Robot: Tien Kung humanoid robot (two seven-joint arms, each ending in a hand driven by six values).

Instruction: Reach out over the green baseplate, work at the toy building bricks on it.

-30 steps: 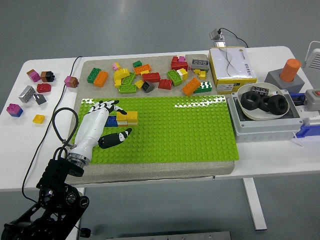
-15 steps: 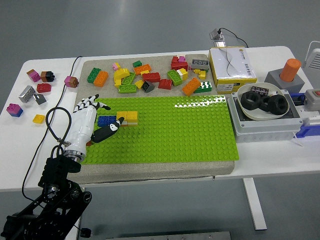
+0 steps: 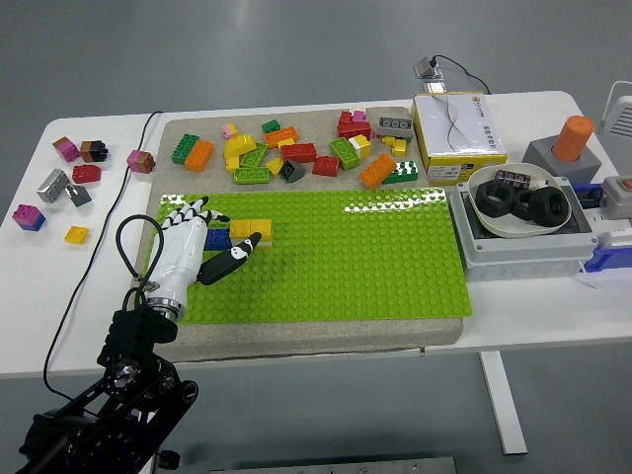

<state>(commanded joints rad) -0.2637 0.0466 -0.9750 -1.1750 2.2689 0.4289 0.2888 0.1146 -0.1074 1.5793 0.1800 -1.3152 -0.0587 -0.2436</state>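
Bright, even overhead light, sharp focus, with glare patches on the green baseplate (image 3: 395, 197).

Pretty plain setup: a white table (image 3: 296, 341) with rounded corners sitting on a smooth grey floor (image 3: 247, 49), which has a soft sheen from even overhead light. One white table leg (image 3: 502, 400) shows underneath on the right side, and no walls or windows are visible.

A robotics test lab, by every sign: a white table (image 3: 296, 346) on a bare grey floor (image 3: 197, 49), a grey switch box (image 3: 523, 252) with an orange-capped knob (image 3: 572, 138) at right, and what appears to be a small camera (image 3: 432, 69) cabled at the far edge.
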